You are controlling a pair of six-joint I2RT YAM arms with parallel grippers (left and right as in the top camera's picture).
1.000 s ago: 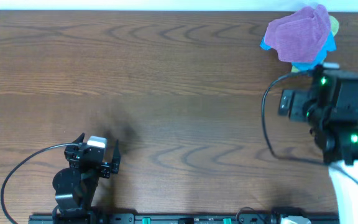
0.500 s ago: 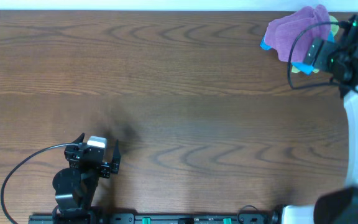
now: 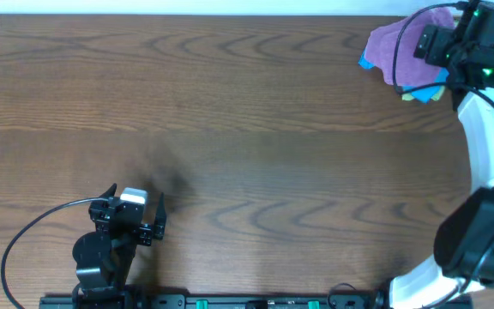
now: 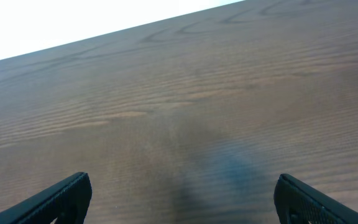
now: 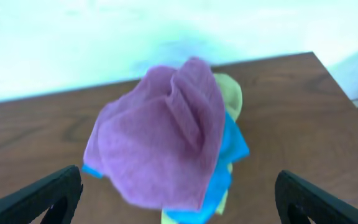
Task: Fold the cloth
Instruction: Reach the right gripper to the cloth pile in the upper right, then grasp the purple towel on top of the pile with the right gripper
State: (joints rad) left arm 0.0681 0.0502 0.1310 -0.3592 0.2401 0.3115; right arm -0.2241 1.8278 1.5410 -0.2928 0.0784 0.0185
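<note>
The cloth (image 3: 388, 47) lay bunched at the 1 o'clock corner of the table (image 3: 230, 129), topmost on a blue cloth (image 5: 232, 149) and a yellow-green cloth (image 5: 229, 90). Within a second the right gripper (image 5: 179, 186) had swung up from the pile's 5 o'clock side to hang over it, fingers spread wide, gripping nothing. The left gripper (image 4: 182, 193), also spread, had not stirred at 7 o'clock. That read as an approach to lift the cloth clear; folding had not begun. The cloth looked fuzzy and soft, humped in loose creases on smooth wood-grain
</note>
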